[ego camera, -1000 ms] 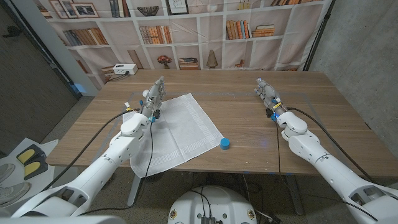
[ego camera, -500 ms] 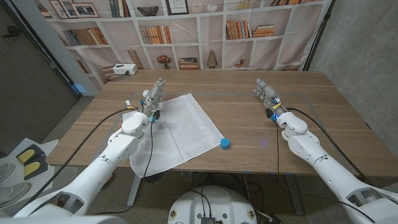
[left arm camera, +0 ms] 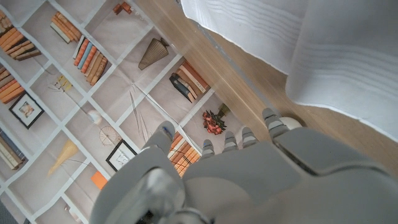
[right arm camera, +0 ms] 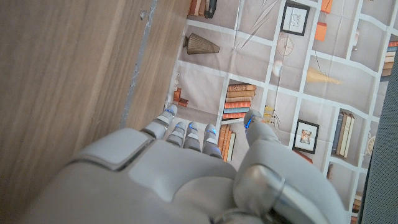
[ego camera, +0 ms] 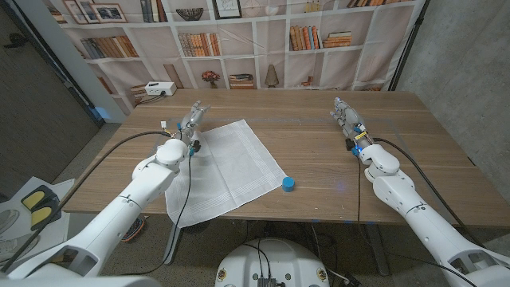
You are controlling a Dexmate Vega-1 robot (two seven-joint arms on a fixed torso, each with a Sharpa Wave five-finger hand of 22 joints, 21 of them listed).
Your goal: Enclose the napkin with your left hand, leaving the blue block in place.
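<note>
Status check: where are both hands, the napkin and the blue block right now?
Left hand open, beside napkin's far-left edge, not gripping. Right hand open, on bare table, far side. Blue block at napkin's right corner, untouched. Nothing in the way.

wooden table; bookshelf backdrop behind it; white box at its far-left edge.

No legible txt, labels or nos. anywhere.

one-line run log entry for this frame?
left hand: open, at napkin far-left edge | right hand: open, idle | blue block: untouched
</note>
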